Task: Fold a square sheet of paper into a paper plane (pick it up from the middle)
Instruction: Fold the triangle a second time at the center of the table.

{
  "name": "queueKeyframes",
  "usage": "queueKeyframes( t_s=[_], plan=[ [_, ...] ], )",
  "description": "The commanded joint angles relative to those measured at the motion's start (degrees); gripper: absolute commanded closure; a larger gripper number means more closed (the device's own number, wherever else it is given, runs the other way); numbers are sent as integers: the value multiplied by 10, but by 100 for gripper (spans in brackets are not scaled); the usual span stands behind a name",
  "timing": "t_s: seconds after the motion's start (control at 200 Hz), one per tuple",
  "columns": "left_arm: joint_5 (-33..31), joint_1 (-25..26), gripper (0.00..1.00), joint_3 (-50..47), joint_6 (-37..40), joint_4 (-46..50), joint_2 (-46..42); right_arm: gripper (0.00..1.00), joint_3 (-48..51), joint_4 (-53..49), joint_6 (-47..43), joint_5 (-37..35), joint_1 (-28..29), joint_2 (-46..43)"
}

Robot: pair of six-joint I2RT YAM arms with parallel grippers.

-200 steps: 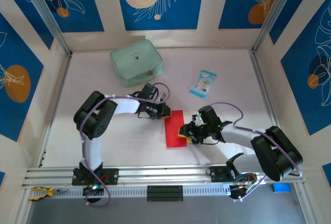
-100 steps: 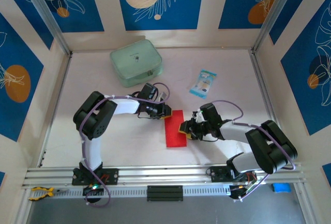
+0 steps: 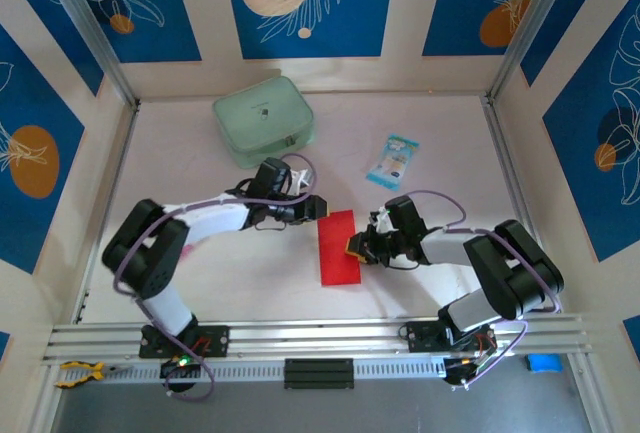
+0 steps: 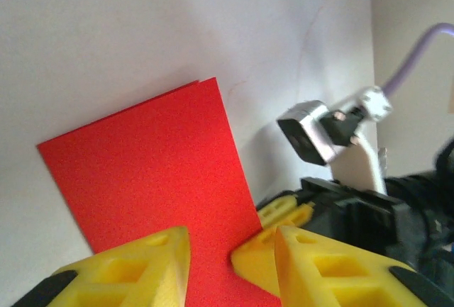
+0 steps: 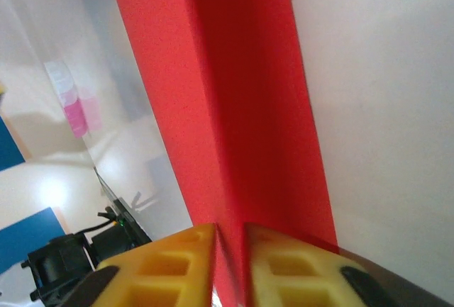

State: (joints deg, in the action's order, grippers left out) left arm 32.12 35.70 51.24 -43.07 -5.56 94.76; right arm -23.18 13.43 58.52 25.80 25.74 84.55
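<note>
I see a pale green pouch (image 3: 263, 120) at the far side of the bench (image 3: 455, 138). A small blue and white packet (image 3: 392, 160) lies to its right, well apart from it. The packet is away from the arms, but my left pincer is close to the pouch, between it and the red paper (image 3: 338, 247).

The red paper lies flat in the middle of the bench, folded into a long strip. My left pincer (image 3: 318, 211) is just above its far left corner. Its yellow fingers (image 4: 135, 264) stand apart with nothing in them. My right pincer (image 3: 357, 247) is at the right edge of the paper. It is clenched on that edge, and the red shows pinched between its two fingers (image 5: 167, 261).

There may be a small mark on the pouch, but it is too tiny for me to read. The words on the packet are too small too.
</note>
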Motion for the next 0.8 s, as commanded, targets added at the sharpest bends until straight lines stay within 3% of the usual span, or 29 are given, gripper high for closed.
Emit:
queueKeyframes(
  t_s=[0.0, 0.165, 0.31, 0.515, 0.57, 0.67, 0.79],
  plan=[
    [-54, 2, 62, -37, 28, -8, -57, 89, -19, 17, -3, -2, -3, 10],
    [-82, 2, 58, -78, 35, -26, -121, 95, -36, 34, 6, 0, -2, 32],
    [-93, 1, 50, -128, 39, -83, -177, 95, -50, 59, 19, -3, -2, 57],
    [-127, -3, 41, -146, 60, -64, -222, 95, -75, 77, 36, -17, 7, 95],
    [-142, -3, 31, -152, 61, -60, -233, 95, -80, 73, 38, -19, 12, 102],
    [-135, -8, 1, -160, 63, -68, -241, 91, -79, 63, 41, -17, 16, 102],
    [-96, -18, 0, -161, 64, -77, -238, 85, -81, 35, 30, -16, 16, 90]
  ],
)
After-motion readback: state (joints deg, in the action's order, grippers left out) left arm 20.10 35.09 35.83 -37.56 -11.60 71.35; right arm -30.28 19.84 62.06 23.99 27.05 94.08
